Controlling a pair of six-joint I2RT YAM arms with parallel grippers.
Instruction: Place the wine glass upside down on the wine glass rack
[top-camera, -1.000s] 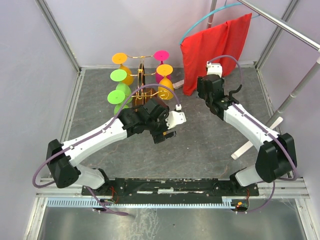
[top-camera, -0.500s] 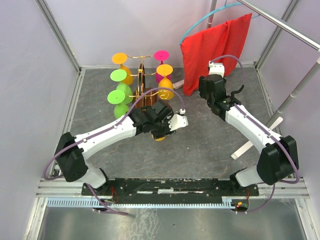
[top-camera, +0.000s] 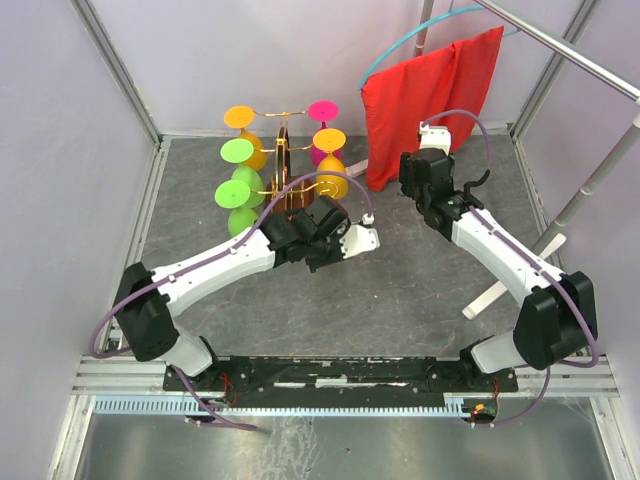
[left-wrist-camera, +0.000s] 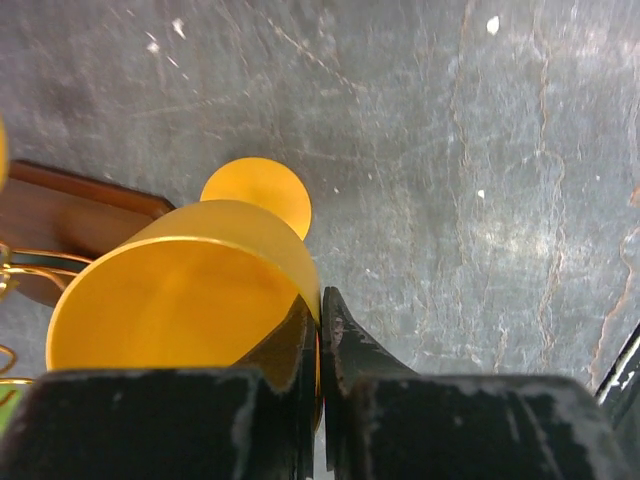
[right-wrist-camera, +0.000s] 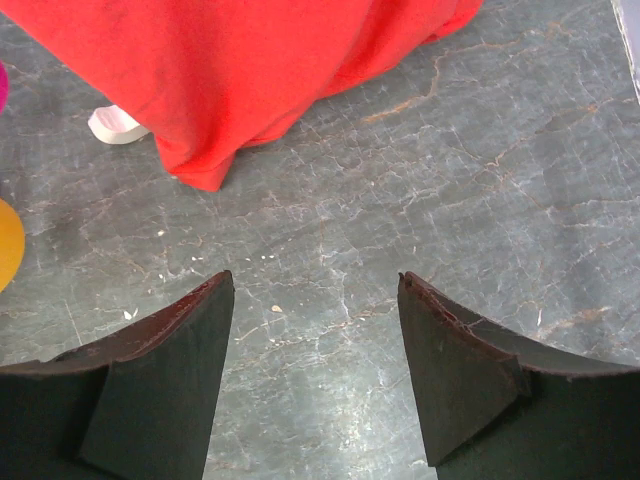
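An orange wine glass (left-wrist-camera: 190, 290) stands on the grey floor, seen from above its open bowl, its round foot beyond. My left gripper (left-wrist-camera: 321, 310) is shut on the bowl's rim, one finger inside and one outside. From the top view the left gripper (top-camera: 325, 245) covers that glass, just in front of the wine glass rack (top-camera: 283, 165). The rack is gold wire on a brown base (left-wrist-camera: 70, 215), and several coloured glasses hang on it upside down. My right gripper (right-wrist-camera: 315, 290) is open over bare floor, to the right of the rack (top-camera: 425, 185).
A red cloth (top-camera: 430, 100) hangs from a blue hoop at the back right, its hem near a white foot (right-wrist-camera: 118, 125). A metal rail crosses the upper right corner. A white bar (top-camera: 500, 285) lies by the right arm. Frame walls enclose the floor.
My left arm has dipped slightly and its jaws have gone from wide open to shut on the orange glass's rim. The right arm has barely moved.
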